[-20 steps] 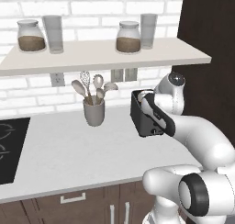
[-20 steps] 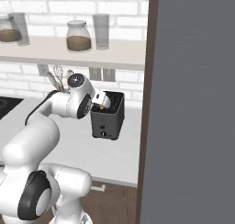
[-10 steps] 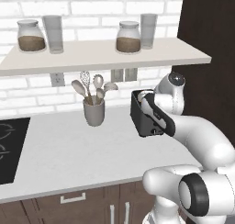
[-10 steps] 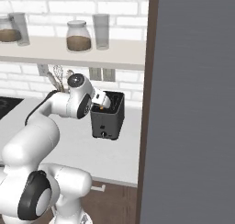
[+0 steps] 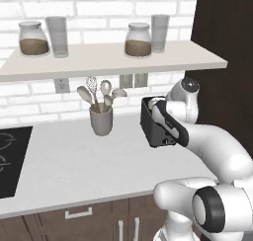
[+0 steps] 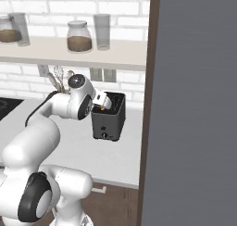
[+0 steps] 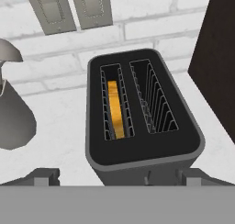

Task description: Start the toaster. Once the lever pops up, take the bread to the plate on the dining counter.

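A: What sits left of the toaster (image 7: 142,122)?
B: At 9 o'clock, a grey utensil cup (image 5: 101,121) on the white worktop (image 5: 74,161).
A: And the bread (image 7: 115,108)?
B: Deep in the left of 2 slots.
A: The gripper (image 7: 117,177)?
B: Spread wide at 6 o'clock, above the toaster, holding nothing.

Bread (image 7: 115,109) upright in toaster (image 7: 142,149) slot

toaster (image 7: 142,149): matt dark body, wire slot guards | bread (image 7: 115,109): smooth orange-yellow | worktop (image 5: 74,161): smooth pale, matt | cup (image 5: 101,122): matt grey | wall (image 5: 113,8): white brick | jars (image 5: 138,40): clear glass
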### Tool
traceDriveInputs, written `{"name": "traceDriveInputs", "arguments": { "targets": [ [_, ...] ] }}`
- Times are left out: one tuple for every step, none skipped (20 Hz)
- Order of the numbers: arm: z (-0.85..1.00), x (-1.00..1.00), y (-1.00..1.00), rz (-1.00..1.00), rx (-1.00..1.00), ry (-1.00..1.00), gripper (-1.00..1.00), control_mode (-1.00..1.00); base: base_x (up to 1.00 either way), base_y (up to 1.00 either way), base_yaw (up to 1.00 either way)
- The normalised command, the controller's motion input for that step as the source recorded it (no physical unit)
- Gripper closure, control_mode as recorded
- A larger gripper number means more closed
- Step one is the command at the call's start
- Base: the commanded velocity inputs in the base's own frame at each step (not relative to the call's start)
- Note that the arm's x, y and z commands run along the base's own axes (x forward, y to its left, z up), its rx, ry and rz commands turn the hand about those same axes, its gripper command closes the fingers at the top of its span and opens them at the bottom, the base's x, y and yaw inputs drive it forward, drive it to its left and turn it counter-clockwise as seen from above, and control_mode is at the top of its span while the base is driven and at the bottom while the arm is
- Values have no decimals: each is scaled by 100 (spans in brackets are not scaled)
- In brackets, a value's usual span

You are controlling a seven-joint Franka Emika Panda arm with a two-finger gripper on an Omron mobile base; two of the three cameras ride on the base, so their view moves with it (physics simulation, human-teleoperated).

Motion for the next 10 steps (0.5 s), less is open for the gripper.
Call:
{"name": "traceDriveInputs", "arguments": {
  "targets": [
    [0,0,0,0,0,0,-100,-100,0,0,0],
    [0,0,0,0,0,0,-100,-100,0,0,0],
    [0,0,0,0,0,0,-100,-100,0,0,0],
    [0,0,0,0,0,0,-100,-100,0,0,0],
    [0,0,0,0,0,0,-100,-100,0,0,0],
    [0,0,0,0,0,0,-100,-100,0,0,0],
    [0,0,0,0,0,0,-100,-100,0,0,0],
    [0,0,0,0,0,0,-100,-100,0,0,0],
    [0,0,0,0,0,0,-100,-100,0,0,0],
    [0,0,0,0,0,0,-100,-100,0,0,0]
  ]
}}
